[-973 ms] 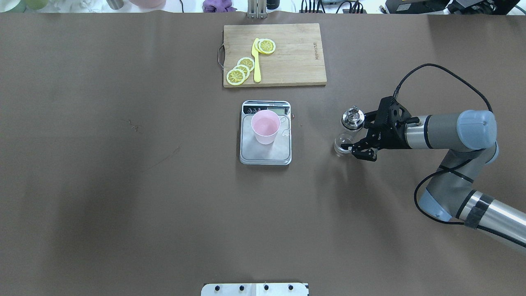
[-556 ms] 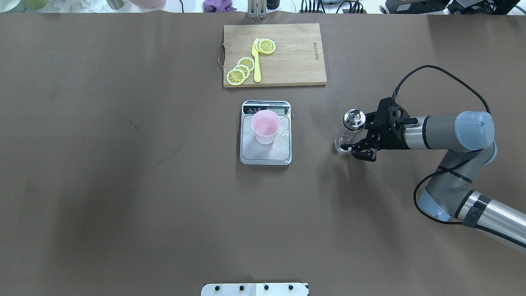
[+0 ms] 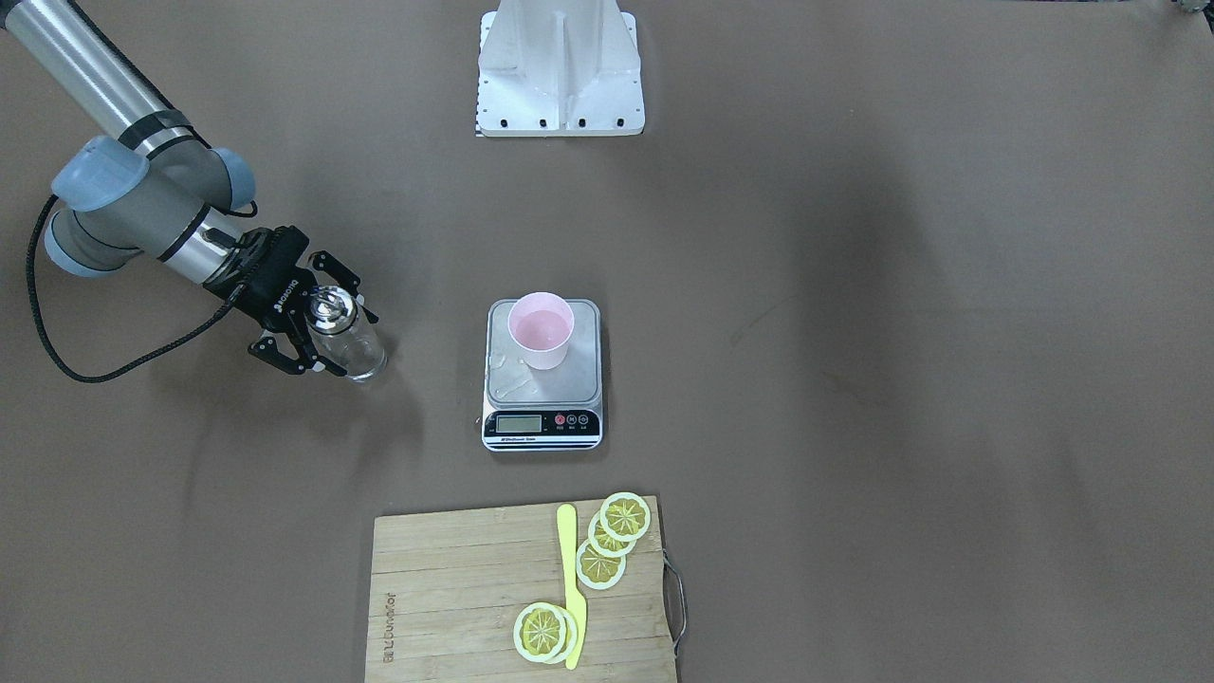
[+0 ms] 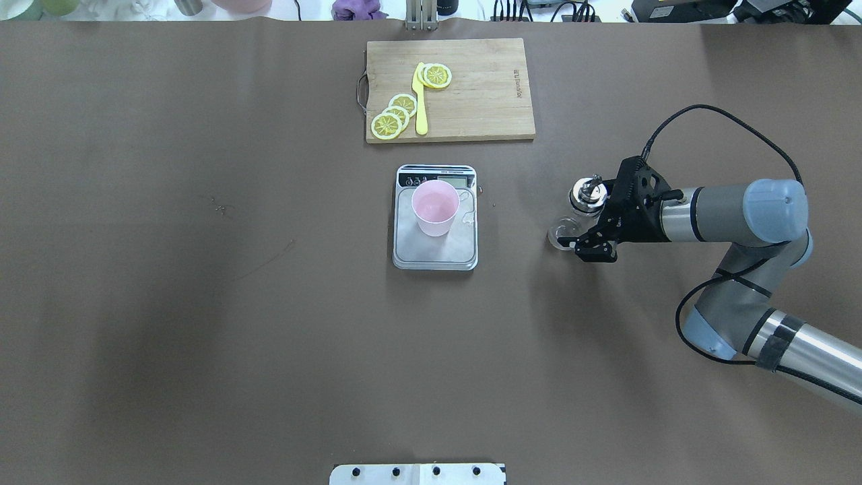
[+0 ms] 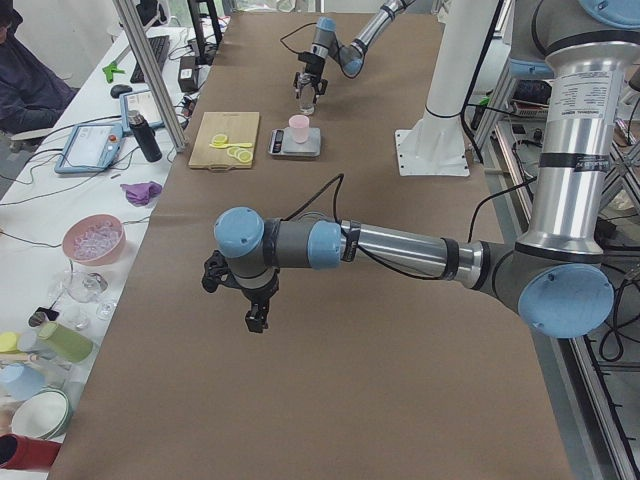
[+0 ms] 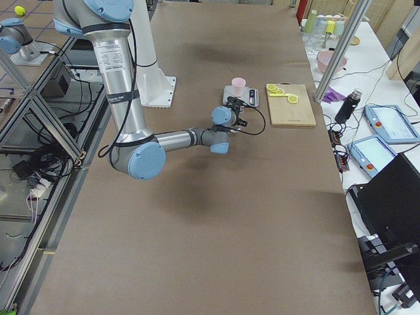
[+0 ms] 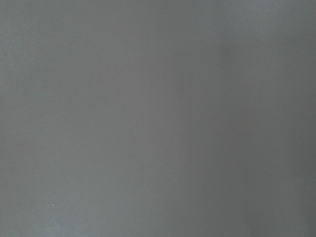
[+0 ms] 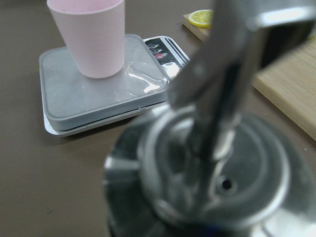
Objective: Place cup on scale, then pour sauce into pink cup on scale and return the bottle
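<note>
Exterior front-facing: the right tool (image 3: 343,343) seems clasped on the bottle (image 3: 356,356), a finger on either side of the glass. It is well apart from the scale (image 3: 574,379), where the cup (image 3: 541,330) stands. The bottle's base looks at or just above the surface (image 3: 854,285), and I cannot tell which. If the fingers part while it hangs or leans, it would likely drop or topple.

Overhead exterior: the cap (image 4: 584,194) sits close to the tool's palm, with the base out by the fingertips. A retreat that drags a finger along the glass could tip the bottle over.

Exterior left: the left tool (image 5: 255,305) hangs over bare surface, far from all this. Whether it is open or closed cannot be told, and it looks no threat.

Exterior right: the bottle is too small to judge.

Left wrist-mounted: only bare surface.

Right wrist-mounted: the cap fills the frame, blurred. Beyond it a clear puddle (image 8: 143,79) lies on the scale beside the cup's foot. If sauce has also wetted the glass, the grip may slip.
</note>
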Motion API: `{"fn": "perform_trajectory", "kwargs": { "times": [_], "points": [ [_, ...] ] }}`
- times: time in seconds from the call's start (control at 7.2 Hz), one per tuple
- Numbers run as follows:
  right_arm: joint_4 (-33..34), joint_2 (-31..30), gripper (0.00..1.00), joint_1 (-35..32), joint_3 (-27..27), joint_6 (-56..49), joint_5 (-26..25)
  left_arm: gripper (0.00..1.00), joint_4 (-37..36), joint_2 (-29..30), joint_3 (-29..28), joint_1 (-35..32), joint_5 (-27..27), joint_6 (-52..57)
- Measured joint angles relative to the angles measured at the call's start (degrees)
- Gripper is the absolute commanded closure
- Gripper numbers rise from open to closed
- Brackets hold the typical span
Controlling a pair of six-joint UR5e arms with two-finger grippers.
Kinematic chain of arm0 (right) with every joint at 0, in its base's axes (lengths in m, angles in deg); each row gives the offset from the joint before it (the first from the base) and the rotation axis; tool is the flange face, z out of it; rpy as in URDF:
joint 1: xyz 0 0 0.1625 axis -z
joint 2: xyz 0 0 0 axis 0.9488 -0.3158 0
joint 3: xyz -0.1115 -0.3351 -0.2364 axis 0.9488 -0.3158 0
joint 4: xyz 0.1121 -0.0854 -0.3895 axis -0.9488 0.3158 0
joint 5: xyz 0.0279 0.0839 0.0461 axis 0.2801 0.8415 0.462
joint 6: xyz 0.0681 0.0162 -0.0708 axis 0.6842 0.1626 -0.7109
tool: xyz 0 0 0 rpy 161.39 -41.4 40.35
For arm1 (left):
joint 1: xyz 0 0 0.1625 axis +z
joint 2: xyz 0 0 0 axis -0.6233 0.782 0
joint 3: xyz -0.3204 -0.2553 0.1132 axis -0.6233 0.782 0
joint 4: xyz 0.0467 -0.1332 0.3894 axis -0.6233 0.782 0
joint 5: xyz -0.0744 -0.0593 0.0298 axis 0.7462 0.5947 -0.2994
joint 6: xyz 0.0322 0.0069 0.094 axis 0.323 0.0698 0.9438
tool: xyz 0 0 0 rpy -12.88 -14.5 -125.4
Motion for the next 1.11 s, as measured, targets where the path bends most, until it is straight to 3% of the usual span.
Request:
{"fn": "perform_trajectory", "kwargs": {
  "times": [0.69, 1.11],
  "points": [
    [-0.23, -0.72, 0.0, -1.0, 0.21, 0.4, 1.33, 0.02, -0.02, 0.0, 0.03, 0.0, 0.15, 0.0],
    [-0.26, -2.86, 0.0, -4.43, 0.53, 1.04, 5.6, 0.02, 0.03, -0.02, 0.03, 0.0, 0.33, 0.0]
  ]
}}
